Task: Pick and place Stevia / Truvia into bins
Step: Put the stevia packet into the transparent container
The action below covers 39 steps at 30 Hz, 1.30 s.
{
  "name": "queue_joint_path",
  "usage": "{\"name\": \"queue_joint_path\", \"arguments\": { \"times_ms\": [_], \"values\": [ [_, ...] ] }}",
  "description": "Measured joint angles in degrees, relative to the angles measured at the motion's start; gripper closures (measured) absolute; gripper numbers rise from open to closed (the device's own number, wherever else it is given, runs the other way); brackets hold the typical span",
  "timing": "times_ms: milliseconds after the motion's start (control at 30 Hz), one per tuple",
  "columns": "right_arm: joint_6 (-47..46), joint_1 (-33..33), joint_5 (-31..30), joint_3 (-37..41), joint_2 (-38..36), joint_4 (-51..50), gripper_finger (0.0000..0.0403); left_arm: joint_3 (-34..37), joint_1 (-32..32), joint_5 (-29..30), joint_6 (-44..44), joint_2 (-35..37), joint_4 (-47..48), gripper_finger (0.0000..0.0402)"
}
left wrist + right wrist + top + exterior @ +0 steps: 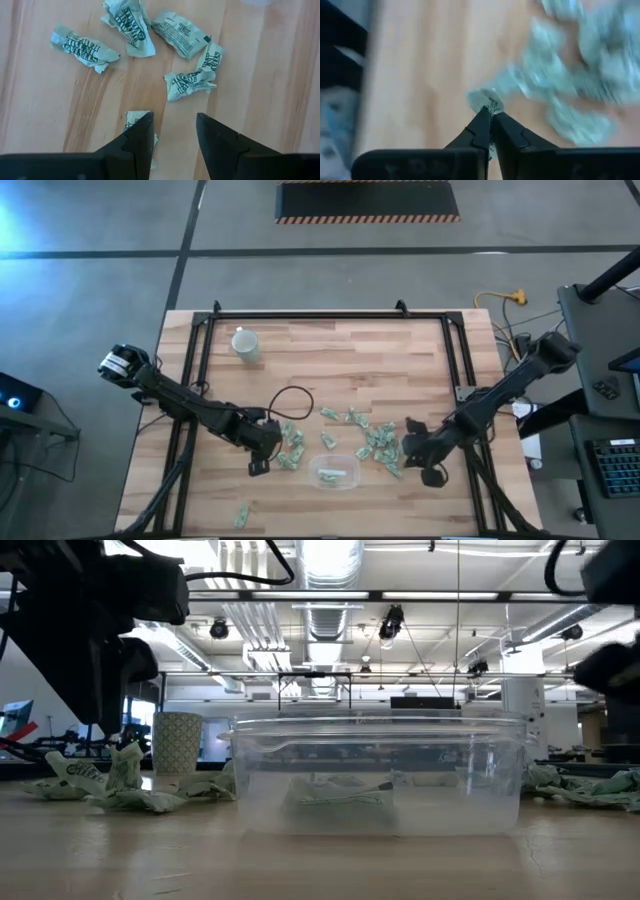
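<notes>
Many crumpled pale green and white sachets lie on the wooden table, in one group [290, 446] left of the bin and a larger group [372, 438] right of it. The clear bin [335, 472] stands near the table's near edge with a sachet [340, 797] inside. My left gripper [174, 125] is open just above the left group [190, 82]. One sachet [134, 119] is half hidden behind a finger. My right gripper [490, 114] is at the right group's edge [412, 442], shut on a sachet. My right gripper pinches one sachet [487, 101] between its two fingers, at their very tips. The paper's free end sticks out just beyond the tips. The sachet is clear of the table.
A white patterned cup [246, 345] stands toward the far left of the table. A black cable loop [290, 400] lies behind the left gripper. One stray sachet [240, 517] lies by the near edge. Black frame rails [200, 350] run along the table's sides.
</notes>
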State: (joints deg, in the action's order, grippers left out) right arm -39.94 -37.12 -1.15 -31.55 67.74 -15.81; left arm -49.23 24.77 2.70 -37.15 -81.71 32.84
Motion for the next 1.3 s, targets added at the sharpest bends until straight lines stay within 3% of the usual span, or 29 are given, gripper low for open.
{"name": "queue_joint_path", "arguments": {
  "times_ms": [167, 367, 533, 667, 933, 1133, 1300],
  "values": [
    [-0.1, 0.0, -11.3, -0.1, -2.8, 12.4, 0.0394, 0.0, 0.0, 3.0, 0.0, 0.0, 0.0, 0.0272],
    [4.9, 0.2, -22.9, -0.1, -1.2, 25.0, 0.0394, 0.0, 0.0, 3.7, 0.0, 0.0, 0.0, 0.0272],
    [8.0, 2.5, -24.2, -0.1, 4.8, 38.7, 0.0394, 0.0, 0.0, 3.8, 0.0, 0.0, 0.0, 0.0272],
    [7.4, 3.6, -21.4, -0.3, 10.9, 45.4, 0.0394, 0.0, 0.0, 3.8, 0.0, 0.0, 0.0, 0.0272],
    [7.8, 3.8, -18.2, -9.2, 23.8, 45.4, 0.0394, 0.0, 0.0, 3.8, 0.6, 0.0, 0.0, 0.0272],
    [3.2, 5.1, -18.2, -16.4, 30.2, 32.1, 0.0391, 0.0, 0.0, 3.8, 0.6, 0.0, -0.2, 0.0272],
    [2.6, 6.1, -16.8, -19.6, 30.5, 27.4, 0.0363, 0.0, 0.0, 3.8, 0.6, 0.0, -0.3, 0.0272]
  ]
}}
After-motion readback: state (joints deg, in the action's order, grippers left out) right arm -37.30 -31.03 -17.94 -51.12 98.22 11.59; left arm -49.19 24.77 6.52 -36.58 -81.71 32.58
